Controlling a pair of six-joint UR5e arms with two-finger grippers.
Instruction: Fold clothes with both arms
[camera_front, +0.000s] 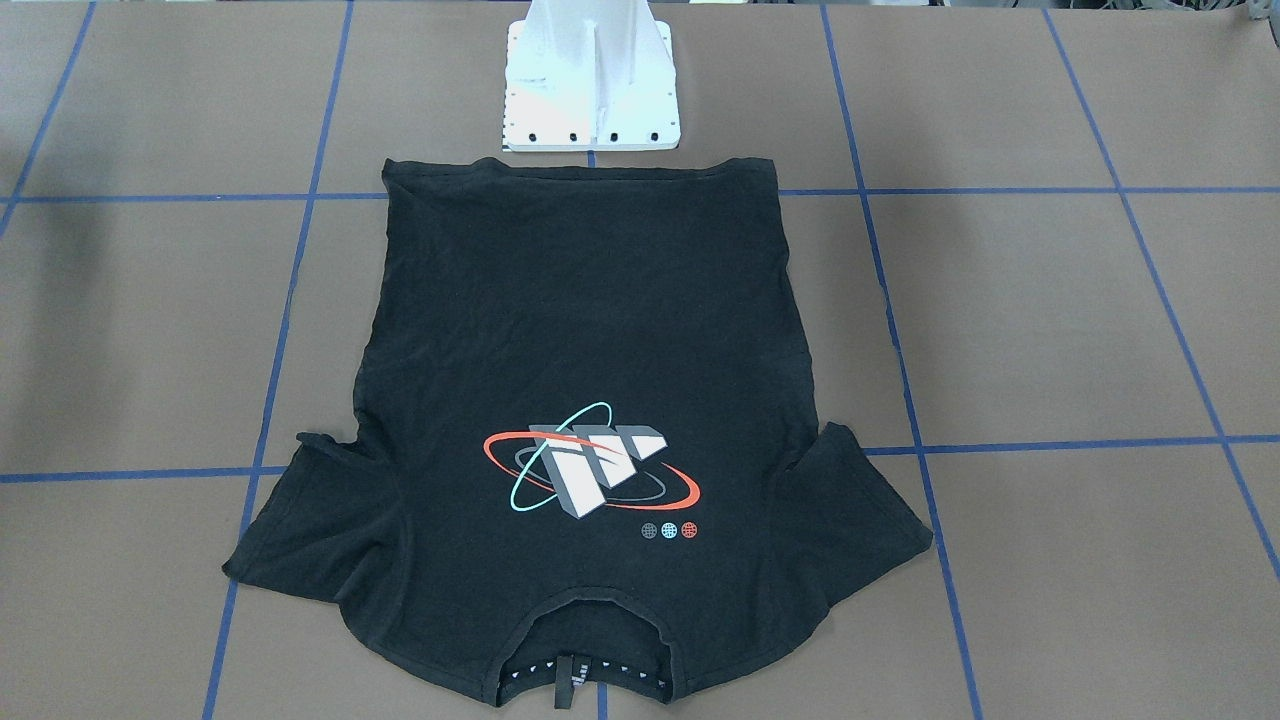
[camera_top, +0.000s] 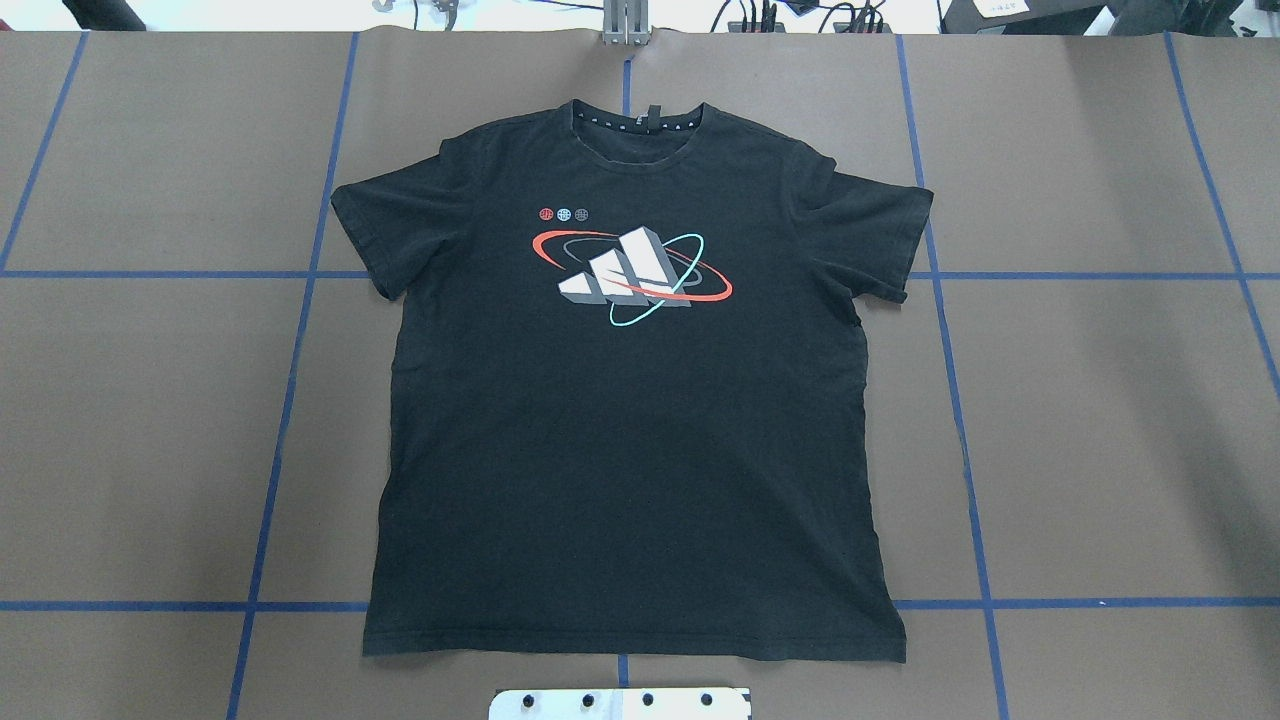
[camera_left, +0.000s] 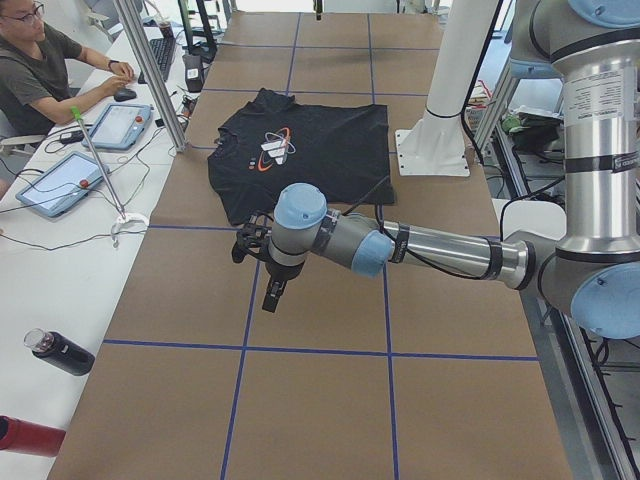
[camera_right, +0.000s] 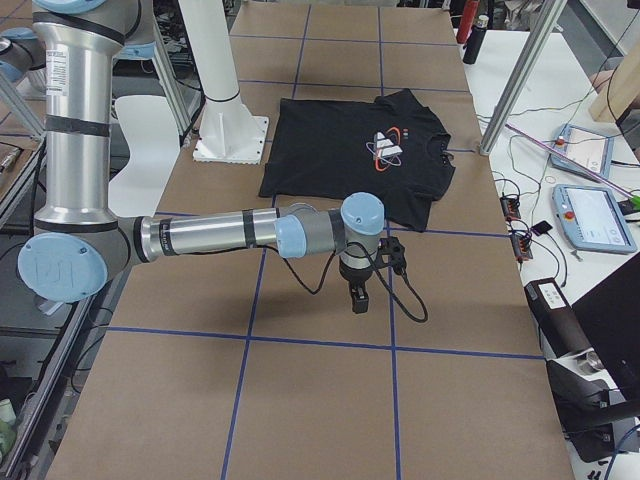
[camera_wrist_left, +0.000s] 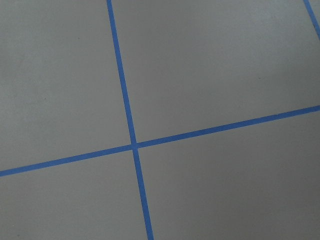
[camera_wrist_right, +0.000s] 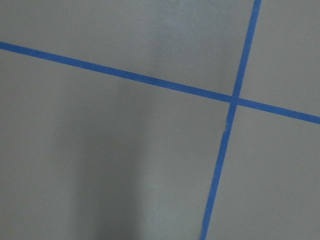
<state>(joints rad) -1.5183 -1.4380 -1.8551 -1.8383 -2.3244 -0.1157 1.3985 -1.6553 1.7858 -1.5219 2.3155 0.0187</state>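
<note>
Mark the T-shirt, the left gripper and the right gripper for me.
T-shirt (camera_top: 630, 450), overhead exterior view, on the plain fabric at mid-body.
left gripper (camera_left: 273, 298), exterior left view, at the lower end, between its jaws.
right gripper (camera_right: 358, 302), exterior right view, at the lower end, between its jaws.

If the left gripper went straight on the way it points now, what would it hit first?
Most likely the bare table. The left gripper points down, and its wrist view shows only tabletop with a blue tape cross; the T-shirt lies off to the side. Its height is unclear.
</note>
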